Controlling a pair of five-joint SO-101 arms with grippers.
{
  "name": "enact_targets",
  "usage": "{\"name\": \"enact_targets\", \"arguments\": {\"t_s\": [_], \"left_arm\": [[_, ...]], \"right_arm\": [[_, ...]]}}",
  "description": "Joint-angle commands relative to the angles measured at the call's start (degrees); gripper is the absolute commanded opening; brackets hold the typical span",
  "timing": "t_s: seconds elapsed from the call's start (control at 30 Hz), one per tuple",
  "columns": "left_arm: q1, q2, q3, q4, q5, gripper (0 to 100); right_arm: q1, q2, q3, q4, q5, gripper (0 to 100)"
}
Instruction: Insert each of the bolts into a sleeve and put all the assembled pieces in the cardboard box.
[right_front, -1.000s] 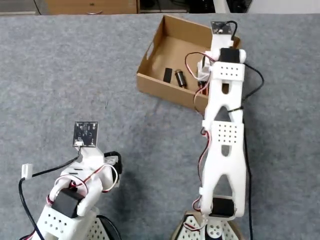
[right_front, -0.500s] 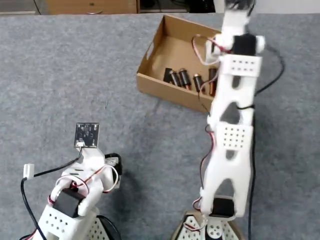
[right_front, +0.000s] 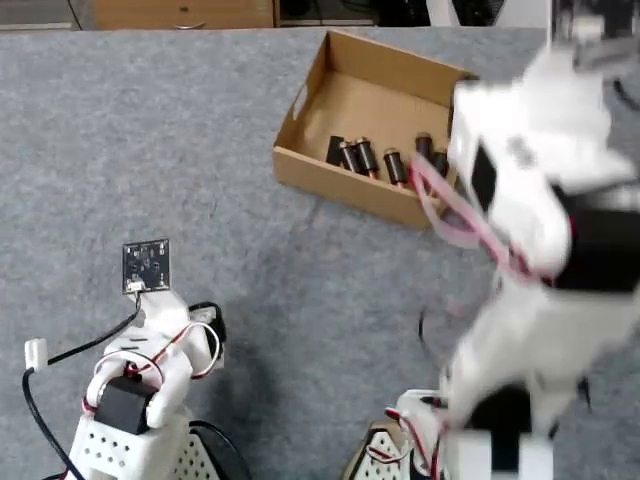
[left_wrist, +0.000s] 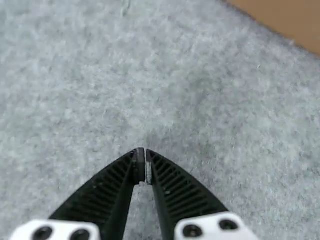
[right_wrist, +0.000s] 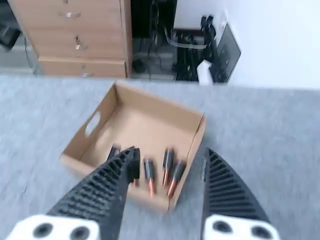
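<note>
From where I stand the job looks about done: a row of assembled pieces (right_front: 365, 157) lies in the cardboard box (right_front: 340, 187) at one o'clock on the bench (right_front: 150, 130), the right gripper (right_wrist: 170, 154) has its fingers wide and empty, and the left gripper (left_wrist: 141, 162) is pinched closed on nothing.

Cardboard box (right_front: 372, 103): brown, open-topped, upright on the grey table (right_front: 150, 130), set askew toward the far side.
Handle slot (right_front: 300, 100): cut through one short wall of the box.
Assembled pieces (right_front: 365, 157): dark sleeves with copper-coloured bolt ends showing, lying on their sides on the box floor.
Count: about five, some partly hidden.
Arrangement: a rough row close beside one another along the box's near long wall, roughly parallel; in the right wrist view (right_wrist: 167, 165), copper ends toward that wall.
</note>
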Motion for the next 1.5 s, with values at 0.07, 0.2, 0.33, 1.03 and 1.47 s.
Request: {"name": "enact_targets", "arguments": {"t_s": [0.07, 0.2, 0.33, 1.03, 1.47], "left_arm": [[-3.3, -1.7, -2.2, 0.9, -0.4, 2], [-4.9, -1.7, -0.9, 0.8, -0.4, 2], [-6.9, -1.7, 1.5, -0.2, -0.4, 2], [-9.9, -1.5, 9.6, -1.8, -0.2, 2], [-10.0, -1.5, 9.6, 2.5, -0.4, 2]], "right_arm": [[-0.6, -25.4, 36.8, -3.2, 0.1, 18.9], [-0.6, -39.5, 65.6, -13.4, 0.1, 18.9], [-0.6, -53.2, 96.4, -30.3, 0.4, 18.9], [-8.0, -86.1, 139.0, -37.7, 0.2, 0.0], [-7.9, -85.8, 139.1, -28.7, 0.6, 1.3]]}}
